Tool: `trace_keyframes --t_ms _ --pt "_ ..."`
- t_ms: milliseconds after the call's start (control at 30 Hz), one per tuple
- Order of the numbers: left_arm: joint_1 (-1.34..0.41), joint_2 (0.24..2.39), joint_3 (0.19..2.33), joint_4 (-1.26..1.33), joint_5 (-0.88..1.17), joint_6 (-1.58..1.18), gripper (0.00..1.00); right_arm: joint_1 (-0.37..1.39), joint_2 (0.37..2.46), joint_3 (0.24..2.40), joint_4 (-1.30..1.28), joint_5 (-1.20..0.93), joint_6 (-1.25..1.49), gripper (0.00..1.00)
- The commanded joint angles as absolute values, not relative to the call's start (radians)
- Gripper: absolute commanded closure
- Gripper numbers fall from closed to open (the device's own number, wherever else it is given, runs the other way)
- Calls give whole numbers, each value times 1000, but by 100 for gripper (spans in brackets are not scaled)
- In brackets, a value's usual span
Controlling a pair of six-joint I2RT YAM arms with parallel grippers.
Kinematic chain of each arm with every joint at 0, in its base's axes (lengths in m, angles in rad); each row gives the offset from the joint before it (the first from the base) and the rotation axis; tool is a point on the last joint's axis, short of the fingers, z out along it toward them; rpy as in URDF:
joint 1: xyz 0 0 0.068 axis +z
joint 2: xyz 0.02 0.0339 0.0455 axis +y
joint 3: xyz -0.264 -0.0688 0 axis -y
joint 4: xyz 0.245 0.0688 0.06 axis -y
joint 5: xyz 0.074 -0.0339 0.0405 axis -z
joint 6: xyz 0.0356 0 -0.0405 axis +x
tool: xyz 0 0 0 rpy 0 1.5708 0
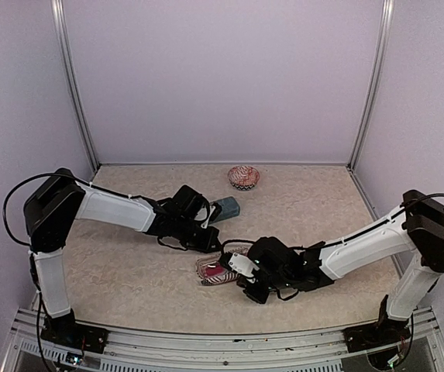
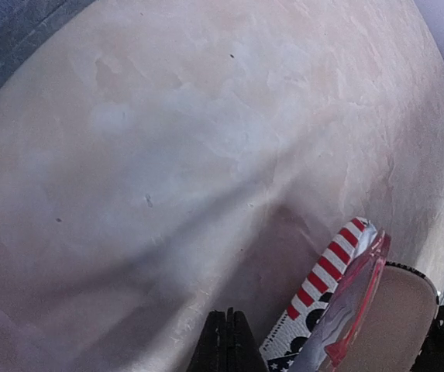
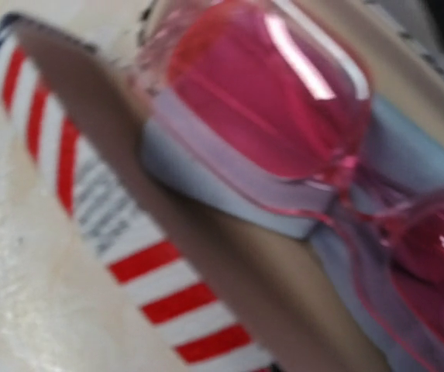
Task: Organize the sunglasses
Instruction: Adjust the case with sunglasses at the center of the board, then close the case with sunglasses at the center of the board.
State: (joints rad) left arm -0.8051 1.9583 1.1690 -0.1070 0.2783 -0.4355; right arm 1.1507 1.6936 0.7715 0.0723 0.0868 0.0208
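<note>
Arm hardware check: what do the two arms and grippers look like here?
Matching pair: left arm and right arm have white tapered link shells between bulky black joint housings, on black bases. Black cables loop outside each shoulder and run near the wrists. Left gripper shows slim black fingers; right gripper is black with a white part.

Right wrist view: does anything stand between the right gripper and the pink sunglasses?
Nothing visible does. The pink sunglasses fill that view uncovered, lying on the striped case, whose tan edge runs beside the lens, not over it. The right gripper sits right at them, jaws shut.
</note>
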Motion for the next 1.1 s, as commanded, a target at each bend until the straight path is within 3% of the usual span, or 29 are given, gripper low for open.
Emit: trace_keyframes --t_ms 0,667,1067 --pt "-828 1945 1141 -118 311 -410 100 1127 1651 757 65 135 82 100" --pt "-880 1808 972 -29 318 -472 100 1019 1582 717 8 110 189 100" --pt "-881 1777 961 -115 120 -529 100 973 1581 709 -27 78 281 100"
